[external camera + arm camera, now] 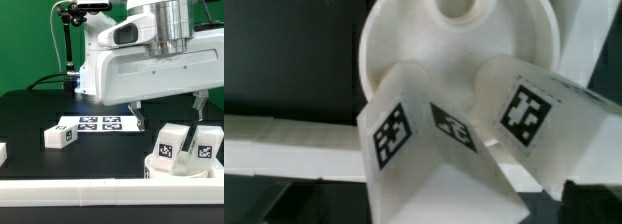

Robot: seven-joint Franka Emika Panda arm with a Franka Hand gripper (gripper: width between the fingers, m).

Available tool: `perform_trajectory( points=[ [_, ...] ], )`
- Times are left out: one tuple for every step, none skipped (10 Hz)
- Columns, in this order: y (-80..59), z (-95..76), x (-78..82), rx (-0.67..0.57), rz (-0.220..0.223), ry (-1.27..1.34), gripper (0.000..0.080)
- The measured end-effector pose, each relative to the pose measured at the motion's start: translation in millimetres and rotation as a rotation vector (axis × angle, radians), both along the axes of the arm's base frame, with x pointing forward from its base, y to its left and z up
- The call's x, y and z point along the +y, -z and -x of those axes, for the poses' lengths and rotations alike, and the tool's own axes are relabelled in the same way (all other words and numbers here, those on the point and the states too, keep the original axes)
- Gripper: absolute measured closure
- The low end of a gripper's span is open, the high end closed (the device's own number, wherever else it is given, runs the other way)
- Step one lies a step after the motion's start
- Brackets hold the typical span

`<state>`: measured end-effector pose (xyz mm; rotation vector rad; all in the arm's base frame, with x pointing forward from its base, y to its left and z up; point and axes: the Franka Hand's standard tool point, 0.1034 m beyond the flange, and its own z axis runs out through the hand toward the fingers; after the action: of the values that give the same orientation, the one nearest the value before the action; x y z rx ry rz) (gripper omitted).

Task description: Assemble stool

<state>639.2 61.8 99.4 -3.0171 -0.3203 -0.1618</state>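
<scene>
The round white seat (178,168) lies at the exterior view's right by the front rail. Two white block legs with tags stand on it, one (168,146) beside the other (206,143). A third leg (60,137) lies flat on the black table, left of the marker board. My gripper (169,110) hangs just above and behind the two standing legs. Its dark fingers (137,116) are spread wide with nothing between them. The wrist view shows the seat (455,55) with a hole and two tagged legs (395,135) (530,108) close up. My fingers show there at the bottom corners.
The marker board (95,124) lies mid-table. A long white border rail (100,190) runs along the front and also shows in the wrist view (278,140). Another white part (2,152) sits at the exterior view's left edge. A black stand (68,45) rises at the back.
</scene>
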Motion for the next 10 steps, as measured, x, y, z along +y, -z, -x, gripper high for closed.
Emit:
perform_trajectory(
  points=[
    [2.5, 0.2, -1.9, -0.009, 0.024, -0.123, 0.0151],
    [5.6, 0.9, -2.8, -0.012, 0.041, -0.214, 0.0151],
    [7.1, 1.6, -3.5, -0.016, 0.06, -0.299, 0.0151],
    [9.1, 2.5, -4.0, -0.014, 0.077, -0.376, 0.0151],
    [12.7, 2.2, -3.5, -0.006, 0.094, -0.435, 0.0151],
    [14.6, 1.4, -3.5, -0.009, 0.115, -0.527, 0.0151],
    [16.6, 1.5, -3.5, -0.006, 0.131, -0.593, 0.0151],
    [17.0, 1.9, -3.7, 0.0, 0.135, -0.607, 0.0151],
    [17.1, 1.9, -3.9, 0.001, 0.135, -0.596, 0.0151],
    [17.1, 2.0, -4.1, 0.001, 0.135, -0.596, 0.0265]
  ],
)
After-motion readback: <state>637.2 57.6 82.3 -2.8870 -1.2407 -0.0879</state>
